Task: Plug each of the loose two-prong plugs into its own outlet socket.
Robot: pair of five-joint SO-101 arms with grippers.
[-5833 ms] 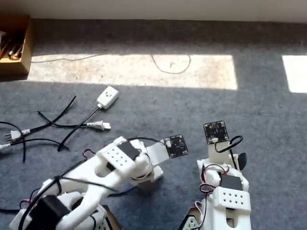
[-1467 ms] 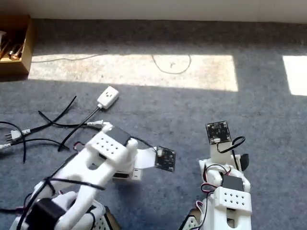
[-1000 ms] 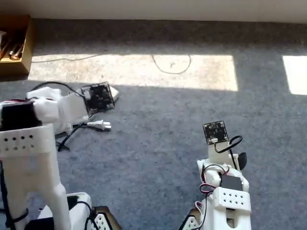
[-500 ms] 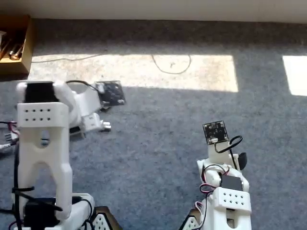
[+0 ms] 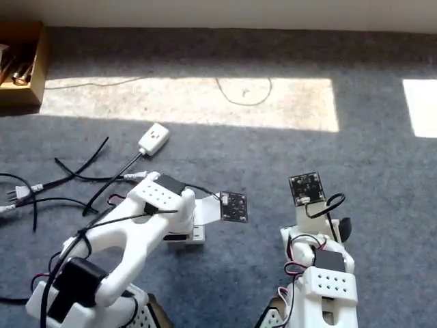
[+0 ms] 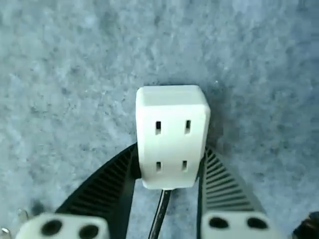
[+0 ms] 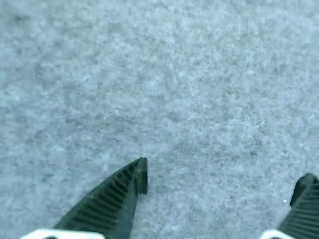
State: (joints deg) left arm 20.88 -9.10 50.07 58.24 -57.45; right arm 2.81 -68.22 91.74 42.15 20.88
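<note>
Outlet cord [image 6: 159, 214] (thin, black) cut short by the frame edge

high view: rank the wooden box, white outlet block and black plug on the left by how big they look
1. wooden box, largest even though cut by the frame edge
2. white outlet block
3. black plug, a little smaller than the block

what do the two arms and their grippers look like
The left arm and the right arm are white plastic and blocky, with plates of small round holes. Black and red cables loop along the joints. A dark square circuit board sits at each wrist. The fingers are black, ribbed and tapering, on white bases.
</note>
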